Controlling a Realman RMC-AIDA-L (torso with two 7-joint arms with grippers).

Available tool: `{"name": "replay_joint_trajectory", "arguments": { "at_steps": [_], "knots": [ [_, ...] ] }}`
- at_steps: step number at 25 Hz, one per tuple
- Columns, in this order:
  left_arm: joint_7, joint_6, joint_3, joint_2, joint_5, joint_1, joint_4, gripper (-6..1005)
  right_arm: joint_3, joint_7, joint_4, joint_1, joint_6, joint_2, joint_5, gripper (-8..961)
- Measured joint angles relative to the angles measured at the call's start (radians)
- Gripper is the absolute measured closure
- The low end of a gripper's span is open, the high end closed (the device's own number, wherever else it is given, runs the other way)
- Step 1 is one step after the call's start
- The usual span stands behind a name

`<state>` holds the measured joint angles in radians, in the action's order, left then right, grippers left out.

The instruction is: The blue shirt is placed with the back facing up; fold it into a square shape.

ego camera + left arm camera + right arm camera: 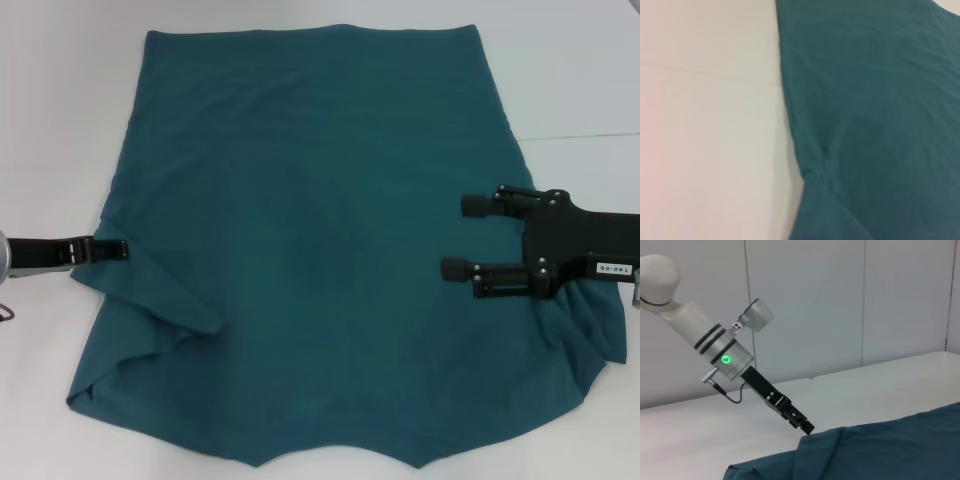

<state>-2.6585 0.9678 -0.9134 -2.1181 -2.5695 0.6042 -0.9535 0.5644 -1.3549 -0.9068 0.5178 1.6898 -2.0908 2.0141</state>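
The blue shirt (320,230) lies spread on the white table, plain side up. Its left sleeve (160,295) is folded inward over the body, and its right sleeve (585,335) is bunched under my right arm. My left gripper (118,249) is at the shirt's left edge, open over the cloth there. The right wrist view shows the left gripper (807,428) just above a raised fold of the shirt (880,450). My right gripper (460,237) is open and empty, hovering over the shirt's right side. The left wrist view shows only the shirt's edge (870,115) and the table.
The white table (50,130) shows bare to the left, right and front of the shirt. A seam (580,135) crosses the table at the back right. A white wall (840,305) stands behind the table.
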Motion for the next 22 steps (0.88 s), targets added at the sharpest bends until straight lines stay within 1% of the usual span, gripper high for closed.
{"name": "replay_joint_trajectory", "arguments": {
  "at_steps": [7,12,16,22],
  "knots": [
    [0.004,-0.107,0.001,0.01,-0.02,0.033,0.111,89,0.006,0.006,0.013,0.0,0.001,-0.001,-0.012,34],
    [0.031,-0.176,-0.002,0.005,-0.023,0.04,0.147,94,0.006,0.012,0.023,0.001,-0.001,-0.002,-0.012,34],
    [0.038,-0.214,0.001,0.006,-0.023,0.053,0.193,98,0.008,0.018,0.023,0.001,-0.001,-0.001,-0.012,34],
    [0.05,-0.231,-0.001,0.005,-0.024,0.061,0.215,103,0.008,0.019,0.025,0.003,-0.003,-0.001,-0.012,35]
  ]
}}
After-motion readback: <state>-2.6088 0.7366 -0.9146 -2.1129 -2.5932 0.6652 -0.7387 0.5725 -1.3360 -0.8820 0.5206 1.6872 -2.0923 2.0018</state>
